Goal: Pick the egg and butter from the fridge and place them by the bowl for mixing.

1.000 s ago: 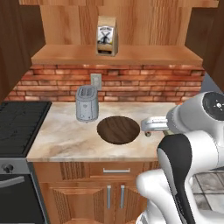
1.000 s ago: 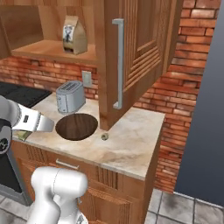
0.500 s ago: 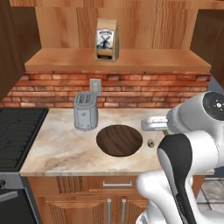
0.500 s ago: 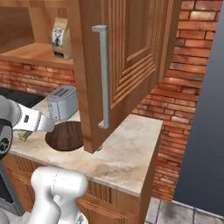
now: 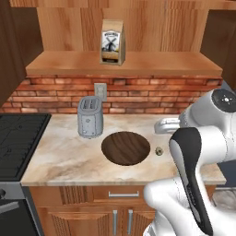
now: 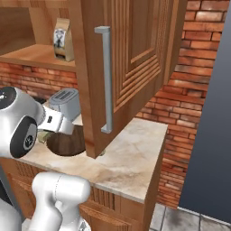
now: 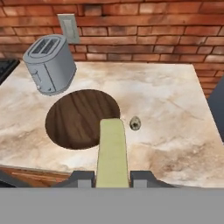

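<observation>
The pale yellow butter [image 7: 112, 148] stands up between the two dark fingertips of my gripper [image 7: 112, 177], which is shut on it above the counter's front edge. Beyond it lies the wide dark brown bowl [image 7: 82, 118] [image 5: 125, 147] [image 6: 66, 142]. The small beige egg [image 7: 135, 123] [image 5: 159, 150] rests on the marble just right of the bowl's rim. In the left base view my hand [image 5: 165, 125] hovers over the counter in front of the egg. The fridge's dark grey side [image 6: 212, 117] rises at the right.
A silver toaster [image 5: 90, 117] [image 7: 48, 64] stands behind the bowl's left. An open wooden cabinet door [image 6: 135, 63] with a silver handle [image 6: 107, 81] hangs over the counter. A coffee bag [image 5: 112, 42] sits on the shelf. A black stove [image 5: 18, 140] borders the counter's left.
Both base views have shifted and the counter has come closer, so the base has driven. The arm has changed its pose over the counter by the bowl.
</observation>
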Robot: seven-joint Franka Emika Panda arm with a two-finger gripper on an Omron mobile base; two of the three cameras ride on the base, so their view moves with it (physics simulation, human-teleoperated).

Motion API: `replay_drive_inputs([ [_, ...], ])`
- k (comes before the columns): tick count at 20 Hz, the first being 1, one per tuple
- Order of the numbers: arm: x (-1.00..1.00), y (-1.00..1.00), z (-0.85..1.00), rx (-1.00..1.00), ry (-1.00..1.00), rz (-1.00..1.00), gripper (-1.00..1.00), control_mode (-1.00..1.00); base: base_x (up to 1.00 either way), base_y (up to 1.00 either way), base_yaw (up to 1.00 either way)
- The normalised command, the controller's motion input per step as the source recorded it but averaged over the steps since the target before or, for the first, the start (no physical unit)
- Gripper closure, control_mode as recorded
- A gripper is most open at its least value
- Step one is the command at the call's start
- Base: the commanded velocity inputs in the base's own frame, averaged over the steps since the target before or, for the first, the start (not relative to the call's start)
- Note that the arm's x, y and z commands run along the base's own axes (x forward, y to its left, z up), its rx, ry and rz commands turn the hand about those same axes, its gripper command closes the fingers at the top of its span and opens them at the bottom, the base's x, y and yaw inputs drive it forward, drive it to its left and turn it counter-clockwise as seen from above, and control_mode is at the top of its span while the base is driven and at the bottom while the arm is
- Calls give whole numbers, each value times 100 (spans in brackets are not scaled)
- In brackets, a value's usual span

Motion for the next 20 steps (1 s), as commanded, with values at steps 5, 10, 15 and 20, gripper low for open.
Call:
replay_drive_inputs([
  [5, 67, -39, -35, 0, 10, 0, 100, -100, 0, 0, 0],
  [10, 71, -28, -58, -6, 4, 0, 100, -100, 0, 0, 0],
  [15, 66, -16, -60, -14, 0, 0, 100, -100, 0, 0, 0],
  [20, 61, -5, -38, -15, 0, 0, 100, -100, 0, 0, 0],
])
